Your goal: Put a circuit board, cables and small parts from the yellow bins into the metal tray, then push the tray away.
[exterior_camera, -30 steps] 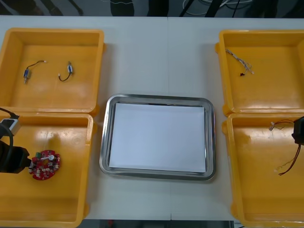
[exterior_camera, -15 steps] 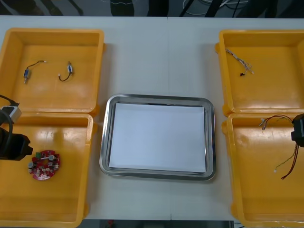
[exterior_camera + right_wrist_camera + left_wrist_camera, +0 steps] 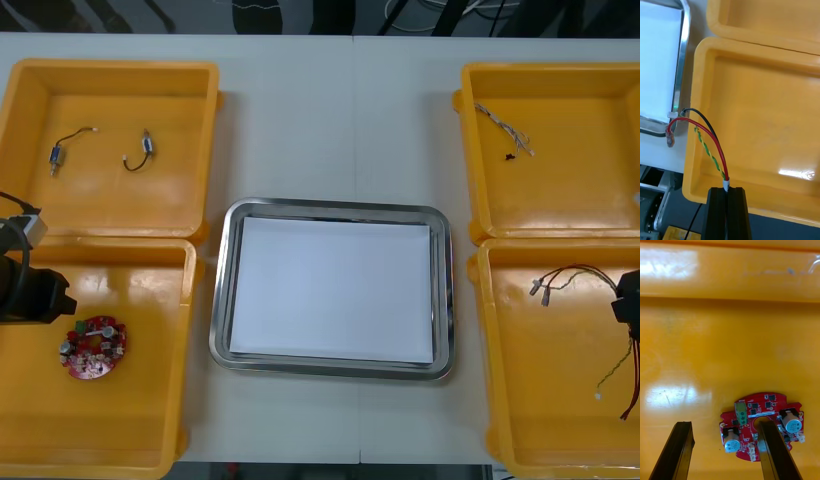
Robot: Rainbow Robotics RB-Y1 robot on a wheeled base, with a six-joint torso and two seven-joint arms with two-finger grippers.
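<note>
Yellow plastic bins stand in pairs at each side of the table in the front view, with the metal tray (image 3: pixel 224 300), white inside, between them. The round red circuit board (image 3: pixel 93 348) lies flat on the floor of the near left bin (image 3: pixel 120 420). The left gripper (image 3: pixel 62 300) hangs over that bin just beside the board, on its far side. Two small metal parts (image 3: pixel 57 153) with short leads lie in the far left bin (image 3: pixel 120 200). A thin pale cable (image 3: pixel 505 128) lies in the far right bin (image 3: pixel 560 200). The right gripper (image 3: pixel 628 298) is at the outer edge of the near right bin (image 3: pixel 540 400), with the red and yellow cable (image 3: pixel 570 272) trailing from it toward the tray.

Right wrist view: the right gripper (image 3: pixel 727 193) has its fingers pressed together on the middle of the red and yellow cable (image 3: pixel 713 144), which also has a black strand. The cable arcs over the bin's rim (image 3: pixel 690 150), and some of its free ends hang near the tray's edge (image 3: pixel 680 75).

Left wrist view: the left gripper (image 3: pixel 724 425) has its fingers spread wide and holds nothing. One finger (image 3: pixel 771 450) stands in front of the circuit board (image 3: pixel 752 410) and the other is off to its side, over the bare bin floor (image 3: pixel 715 352).
</note>
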